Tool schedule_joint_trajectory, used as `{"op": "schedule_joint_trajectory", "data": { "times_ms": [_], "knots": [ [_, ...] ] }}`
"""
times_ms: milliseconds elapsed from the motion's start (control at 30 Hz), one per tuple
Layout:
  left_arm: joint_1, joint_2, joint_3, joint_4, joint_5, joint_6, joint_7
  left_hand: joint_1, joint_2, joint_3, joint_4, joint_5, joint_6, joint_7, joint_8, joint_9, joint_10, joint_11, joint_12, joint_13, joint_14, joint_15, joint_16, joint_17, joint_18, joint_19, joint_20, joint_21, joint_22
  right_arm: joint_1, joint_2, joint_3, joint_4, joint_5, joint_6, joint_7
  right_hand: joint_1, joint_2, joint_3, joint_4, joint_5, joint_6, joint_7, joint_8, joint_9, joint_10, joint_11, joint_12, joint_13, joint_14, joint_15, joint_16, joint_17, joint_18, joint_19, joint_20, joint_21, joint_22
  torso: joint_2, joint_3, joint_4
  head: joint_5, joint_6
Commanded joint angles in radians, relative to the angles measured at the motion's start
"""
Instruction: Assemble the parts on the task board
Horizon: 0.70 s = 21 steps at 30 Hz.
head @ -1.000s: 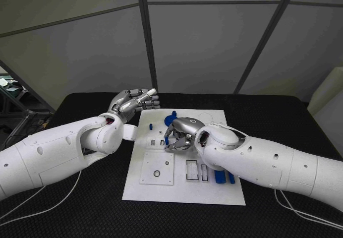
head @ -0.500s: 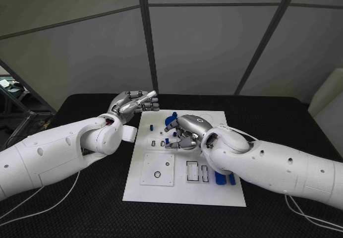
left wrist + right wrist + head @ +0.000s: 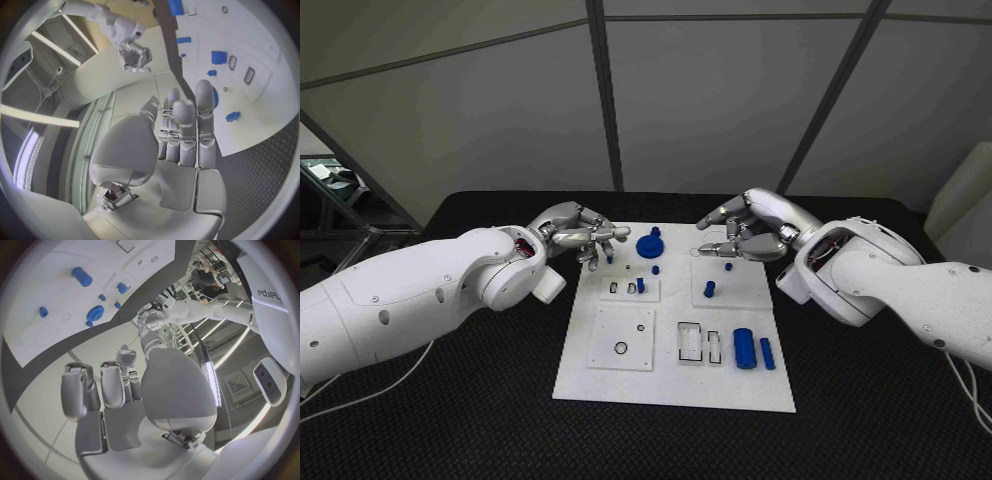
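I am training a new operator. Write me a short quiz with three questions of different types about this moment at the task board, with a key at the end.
1. True or false: the right hand holds a blue part.
2. Multiple choice: the two blue cylinders lying side by side are at the task board's
A) far left corner
B) near right part
C) centre
3. Fill in: the blue gear-like part stands closest to the ______ hand.

Key:
1. False; its fingers are apart and nothing is in them.
2. B.
3. Left; the left hand hovers at the board's far left edge, beside that part.
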<state>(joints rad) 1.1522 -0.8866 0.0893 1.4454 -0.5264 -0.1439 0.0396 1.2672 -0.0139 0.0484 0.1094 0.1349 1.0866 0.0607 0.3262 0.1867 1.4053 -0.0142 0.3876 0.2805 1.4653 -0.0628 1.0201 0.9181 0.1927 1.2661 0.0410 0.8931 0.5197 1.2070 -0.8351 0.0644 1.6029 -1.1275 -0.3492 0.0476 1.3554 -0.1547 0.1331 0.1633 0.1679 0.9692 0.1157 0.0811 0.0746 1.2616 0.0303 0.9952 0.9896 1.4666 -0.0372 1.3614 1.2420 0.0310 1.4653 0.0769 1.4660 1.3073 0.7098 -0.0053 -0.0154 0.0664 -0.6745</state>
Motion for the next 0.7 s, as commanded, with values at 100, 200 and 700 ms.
{"op": "schedule_joint_trajectory", "data": {
  "times_ms": [100,200,700],
  "knots": [
    [0.024,0.022,0.001,-0.005,-0.314,0.178,-0.334,-0.046,-0.009,-0.041,0.057,-0.088,-0.015,-0.007,0.019,0.094,0.019,-0.016,0.429,0.512,0.064,-0.021,0.328,0.369,-0.077,0.057,-0.015,0.261,0.327,0.009,-0.025,0.002,-0.003,0.141,0.015,0.027,-0.001,0.001,0.000,-0.008,0.005,0.010,-0.002,0.002,-0.001,0.009,-0.001,0.007,0.002,0.025,-0.007,-0.004,-0.003,0.012,0.000,-0.008,-0.006,0.091,-0.016,0.0060,-0.0045,0.008,-0.009],
    [0.035,0.043,0.001,-0.012,-0.378,0.202,-0.419,-0.101,0.007,-0.063,0.115,-0.081,0.005,-0.015,0.048,0.138,0.050,-0.008,0.658,0.759,0.080,-0.022,0.437,0.505,-0.101,0.098,-0.016,0.367,0.491,0.011,-0.028,0.003,-0.011,0.146,0.013,0.021,-0.001,0.001,0.000,-0.008,0.005,0.010,-0.002,0.002,-0.001,0.009,-0.001,0.007,0.002,0.025,-0.007,-0.004,-0.003,0.012,0.000,-0.008,-0.006,0.091,-0.020,0.0078,-0.0049,0.009,-0.015],
    [0.095,0.185,-0.042,-0.090,-0.525,0.272,-0.605,-0.100,0.048,-0.208,0.180,-0.086,-0.082,-0.030,0.166,0.477,0.037,-0.021,0.857,1.035,0.089,-0.029,0.509,0.599,-0.113,0.078,-0.021,0.486,0.644,0.013,-0.010,0.003,-0.046,0.140,0.009,-0.025,-0.003,0.003,0.000,-0.011,0.010,0.011,-0.003,0.000,-0.002,0.012,-0.002,0.008,0.001,0.024,-0.008,-0.010,-0.009,0.013,-0.002,-0.009,-0.010,0.086,-0.015,0.0053,-0.0042,0.017,-0.016]
  ]
}}
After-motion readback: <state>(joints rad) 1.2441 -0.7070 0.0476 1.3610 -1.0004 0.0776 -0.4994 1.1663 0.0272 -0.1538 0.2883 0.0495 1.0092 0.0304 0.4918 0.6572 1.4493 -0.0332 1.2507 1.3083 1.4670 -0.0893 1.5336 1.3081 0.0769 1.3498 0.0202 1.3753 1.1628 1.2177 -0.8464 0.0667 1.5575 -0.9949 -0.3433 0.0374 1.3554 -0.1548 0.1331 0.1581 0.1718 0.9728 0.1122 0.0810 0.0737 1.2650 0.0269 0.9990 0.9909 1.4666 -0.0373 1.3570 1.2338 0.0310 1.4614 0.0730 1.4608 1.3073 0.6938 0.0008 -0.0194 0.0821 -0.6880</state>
